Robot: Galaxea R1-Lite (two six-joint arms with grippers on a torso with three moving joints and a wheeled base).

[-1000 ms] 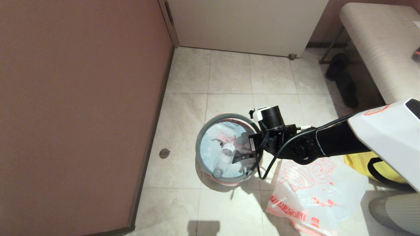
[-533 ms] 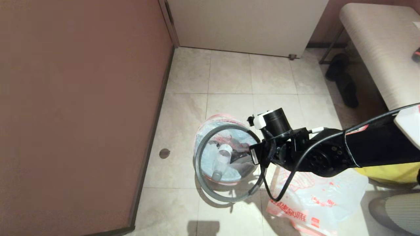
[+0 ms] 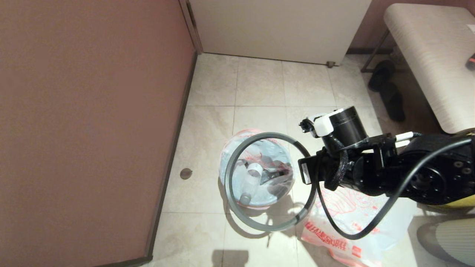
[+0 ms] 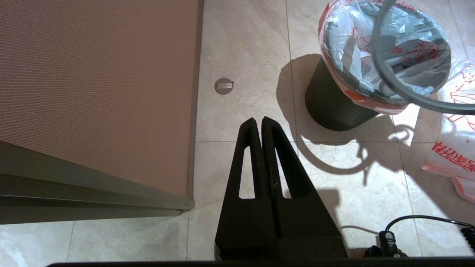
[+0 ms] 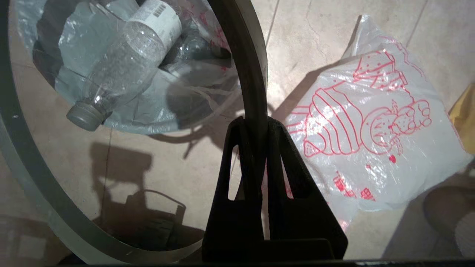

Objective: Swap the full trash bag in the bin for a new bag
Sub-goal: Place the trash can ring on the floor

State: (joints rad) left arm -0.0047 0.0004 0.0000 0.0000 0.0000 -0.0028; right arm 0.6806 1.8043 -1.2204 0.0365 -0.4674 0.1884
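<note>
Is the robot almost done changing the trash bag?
Not yet. Done: the grey ring is off the bin. In hand: the right gripper pinches that ring in the air. Left: the full bag with its bottle sits in the bin, and the new bag lies on the floor. The left gripper is shut, idle.

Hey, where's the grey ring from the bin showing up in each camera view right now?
Head view: the grey ring hangs lifted off the bin, in the middle, left of the right gripper.
Left wrist view: only an arc of it crosses the bin's mouth, in the corner.
Right wrist view: it fills most of the picture, pinched in the gripper.
Shared landmark: the new bag with the red cartoon, on the floor.
</note>
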